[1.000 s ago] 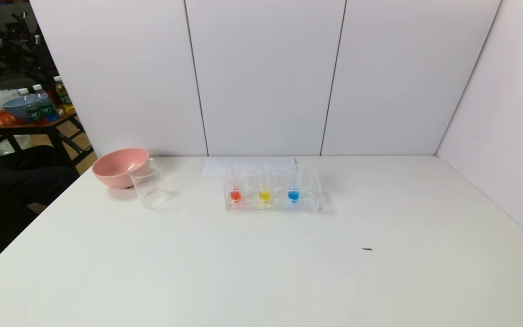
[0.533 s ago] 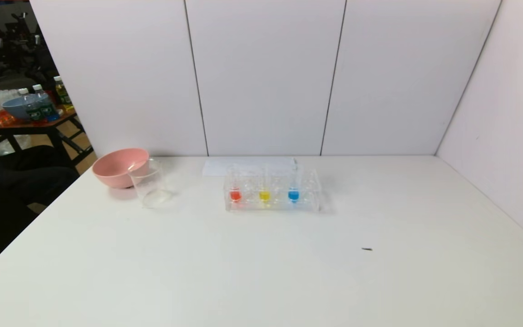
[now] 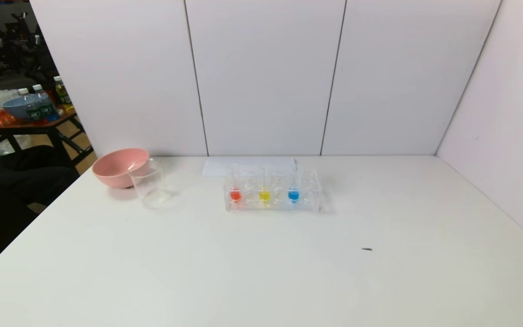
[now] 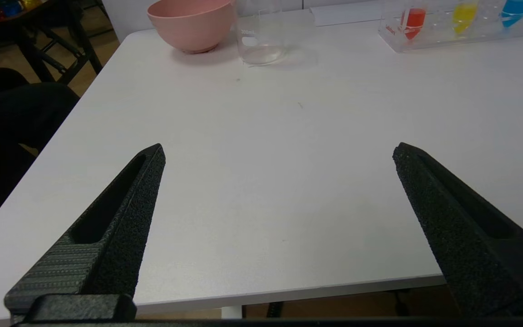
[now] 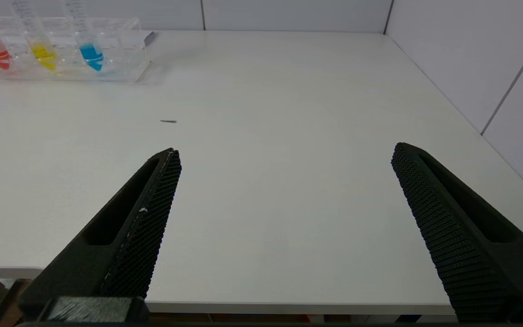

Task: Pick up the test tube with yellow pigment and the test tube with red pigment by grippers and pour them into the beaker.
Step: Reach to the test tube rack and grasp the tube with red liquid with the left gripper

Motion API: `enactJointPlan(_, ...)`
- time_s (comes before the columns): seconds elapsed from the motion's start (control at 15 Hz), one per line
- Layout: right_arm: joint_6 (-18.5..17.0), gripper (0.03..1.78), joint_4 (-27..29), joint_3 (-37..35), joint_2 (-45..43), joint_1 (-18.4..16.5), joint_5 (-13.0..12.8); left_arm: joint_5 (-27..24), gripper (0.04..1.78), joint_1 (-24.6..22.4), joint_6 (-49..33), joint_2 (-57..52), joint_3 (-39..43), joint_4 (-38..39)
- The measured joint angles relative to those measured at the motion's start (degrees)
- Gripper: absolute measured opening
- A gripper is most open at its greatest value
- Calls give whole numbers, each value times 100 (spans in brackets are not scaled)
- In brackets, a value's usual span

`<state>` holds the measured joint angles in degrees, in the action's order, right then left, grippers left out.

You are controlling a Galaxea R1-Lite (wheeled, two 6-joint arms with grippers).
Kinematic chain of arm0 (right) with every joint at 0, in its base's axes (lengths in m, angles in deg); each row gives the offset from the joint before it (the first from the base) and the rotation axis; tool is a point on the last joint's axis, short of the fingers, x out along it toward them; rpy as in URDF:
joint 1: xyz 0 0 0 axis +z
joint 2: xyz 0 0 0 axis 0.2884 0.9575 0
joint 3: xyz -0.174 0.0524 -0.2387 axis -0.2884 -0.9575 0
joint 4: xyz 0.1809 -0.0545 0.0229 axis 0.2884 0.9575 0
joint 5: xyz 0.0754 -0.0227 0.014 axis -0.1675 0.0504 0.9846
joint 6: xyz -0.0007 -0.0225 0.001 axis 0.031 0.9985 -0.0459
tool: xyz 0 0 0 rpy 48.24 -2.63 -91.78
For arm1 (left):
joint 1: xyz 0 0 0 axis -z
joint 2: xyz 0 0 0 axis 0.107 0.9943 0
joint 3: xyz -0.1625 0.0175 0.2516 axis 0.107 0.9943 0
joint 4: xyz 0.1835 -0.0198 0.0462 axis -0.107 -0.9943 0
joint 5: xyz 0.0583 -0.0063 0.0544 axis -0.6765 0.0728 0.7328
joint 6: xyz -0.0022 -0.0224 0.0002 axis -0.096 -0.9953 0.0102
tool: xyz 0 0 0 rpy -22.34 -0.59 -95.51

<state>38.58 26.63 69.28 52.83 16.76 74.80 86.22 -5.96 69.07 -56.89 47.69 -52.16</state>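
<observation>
The test tube with red pigment (image 3: 235,194) and the test tube with yellow pigment (image 3: 264,194) stand upright in a clear rack (image 3: 309,202) at the table's far middle, with a blue-liquid tube (image 3: 293,194) beside them. The clear beaker (image 3: 149,184) stands left of the rack, in front of a pink bowl (image 3: 118,167). Neither arm shows in the head view. My left gripper (image 4: 278,152) hangs open at the table's near edge, far from the beaker (image 4: 261,38) and the red tube (image 4: 412,20). My right gripper (image 5: 285,152) is open too, at the near edge, with the yellow tube (image 5: 43,53) far off.
A white sheet of paper (image 3: 249,166) lies behind the rack. A small dark speck (image 3: 367,249) sits on the white table (image 3: 261,272). White wall panels close the back and right sides. Off the table's left edge are a seated person's dark-clad legs and a cluttered side table.
</observation>
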Motion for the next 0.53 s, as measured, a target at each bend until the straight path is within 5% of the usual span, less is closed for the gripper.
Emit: enactJointPlan(0.53, 0, 170, 0, 0, 0, 0, 2, -4, 176, 0, -2, 0, 0, -2)
